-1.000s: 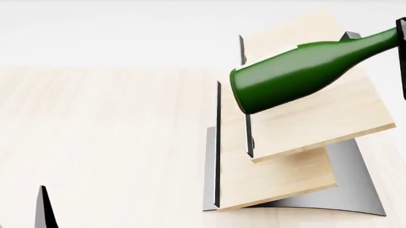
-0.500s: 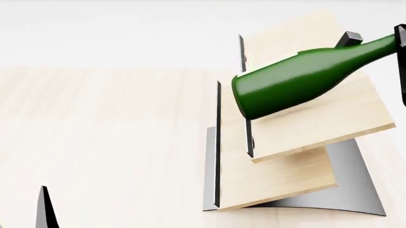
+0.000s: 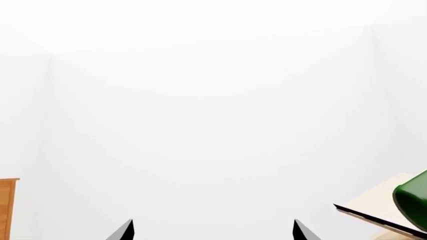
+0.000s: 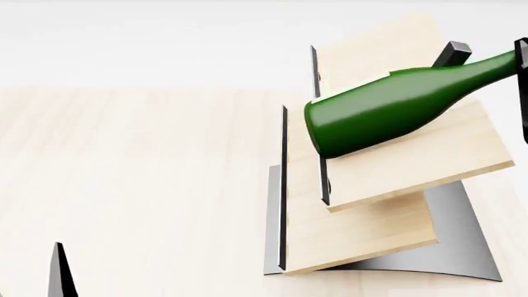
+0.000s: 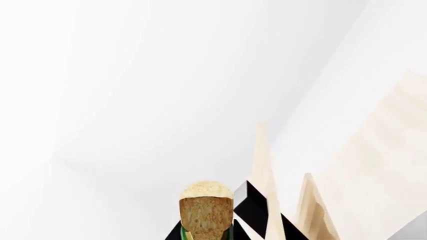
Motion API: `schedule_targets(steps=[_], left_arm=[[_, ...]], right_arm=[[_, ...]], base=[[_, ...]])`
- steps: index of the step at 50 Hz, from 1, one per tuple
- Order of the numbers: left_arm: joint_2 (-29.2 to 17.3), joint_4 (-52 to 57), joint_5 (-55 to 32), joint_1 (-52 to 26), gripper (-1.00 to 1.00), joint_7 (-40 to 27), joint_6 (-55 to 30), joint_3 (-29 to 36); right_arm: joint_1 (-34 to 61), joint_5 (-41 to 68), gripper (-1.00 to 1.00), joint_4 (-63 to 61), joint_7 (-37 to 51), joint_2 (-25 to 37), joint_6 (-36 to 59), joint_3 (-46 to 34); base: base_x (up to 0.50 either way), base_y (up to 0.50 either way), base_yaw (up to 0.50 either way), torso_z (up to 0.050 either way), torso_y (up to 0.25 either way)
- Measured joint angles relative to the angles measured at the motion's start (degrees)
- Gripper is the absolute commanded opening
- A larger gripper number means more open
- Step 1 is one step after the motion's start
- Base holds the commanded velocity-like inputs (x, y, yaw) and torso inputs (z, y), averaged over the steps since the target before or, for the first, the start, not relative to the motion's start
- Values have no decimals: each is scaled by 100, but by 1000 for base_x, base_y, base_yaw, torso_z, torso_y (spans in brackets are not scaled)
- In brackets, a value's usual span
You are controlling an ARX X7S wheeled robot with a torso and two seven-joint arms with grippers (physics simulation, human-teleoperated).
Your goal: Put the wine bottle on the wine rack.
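Head view: right hand grips the wine bottle by its neck.

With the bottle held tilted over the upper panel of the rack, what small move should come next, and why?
Probably lower the wine bottle a little further onto the wine rack's upper panel: the right gripper holds its neck, its base hangs by the panel's black edge, and contact isn't clear.

Bare white simulated room, pale wood table.
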Motion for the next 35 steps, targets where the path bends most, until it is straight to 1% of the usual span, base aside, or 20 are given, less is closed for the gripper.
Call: schedule_targets(steps=[21, 22, 35], left_arm=[[-18, 2, -5, -8, 100, -23, -9, 23], [-19, 1, -5, -8, 100, -24, -8, 24], [-30, 1, -13, -22, 100, -36, -17, 34]], right_arm=[[-81, -49, -100, 33, -109, -39, -45, 62], [-85, -52, 100, 29, -111, -39, -48, 64], [-87, -145, 100, 11, -156, -61, -42, 45]], base=[[0, 0, 0, 0, 0], [0, 0, 3, 0, 0], [0, 0, 0, 0, 0]])
